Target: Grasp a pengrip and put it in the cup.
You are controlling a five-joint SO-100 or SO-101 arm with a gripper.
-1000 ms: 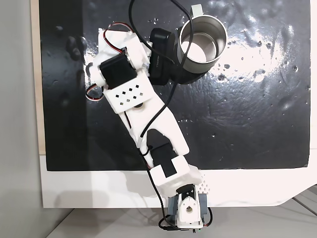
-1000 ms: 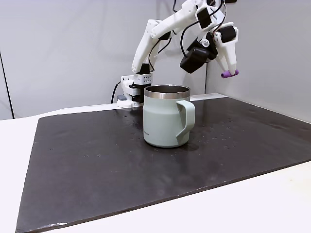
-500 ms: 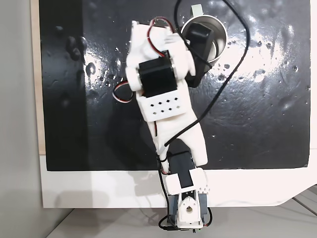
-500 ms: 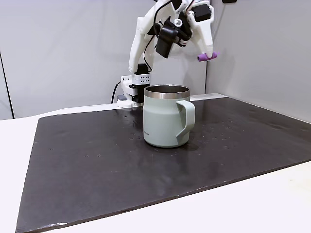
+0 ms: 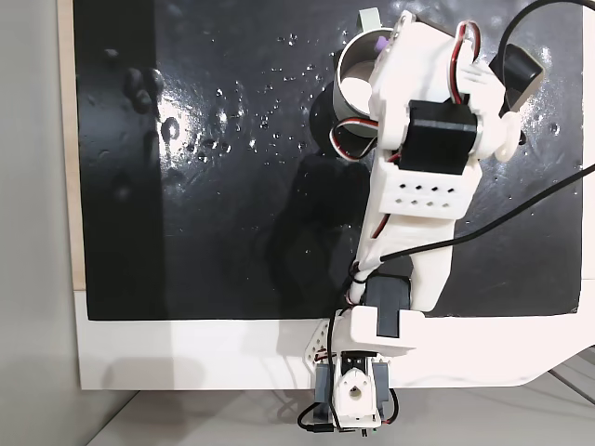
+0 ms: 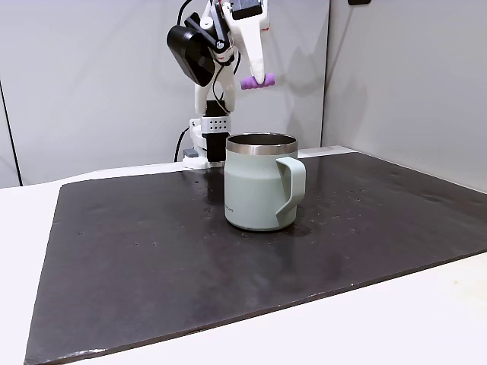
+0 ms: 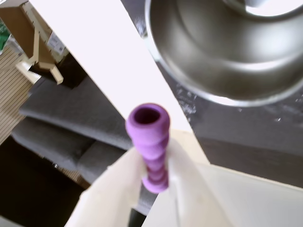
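Observation:
The cup (image 6: pixel 260 182), a pale green metal mug with a loop handle, stands upright on the black mat (image 6: pixel 152 251). High above its rim, my gripper (image 6: pixel 259 76) is shut on the light-purple ribbed pengrip (image 6: pixel 257 80). In the top-down fixed view the arm covers most of the cup (image 5: pixel 346 65). A speck of the pengrip (image 5: pixel 380 43) shows over the cup's mouth. The wrist view has the pengrip (image 7: pixel 149 142) sticking out between my pale fingers (image 7: pixel 113 189), with the cup's shiny inside (image 7: pixel 227 47) at the upper right.
The black mat (image 5: pixel 186 186) lies on a white table (image 5: pixel 186 353). The arm's base (image 5: pixel 351 395) sits at the table's near edge in the top-down fixed view. Grey walls stand behind and to the right in the side view.
The arm has swung across with the pengrip still held. In the side view it went from right of the cup to above its rim. In the top-down view it went rightward.

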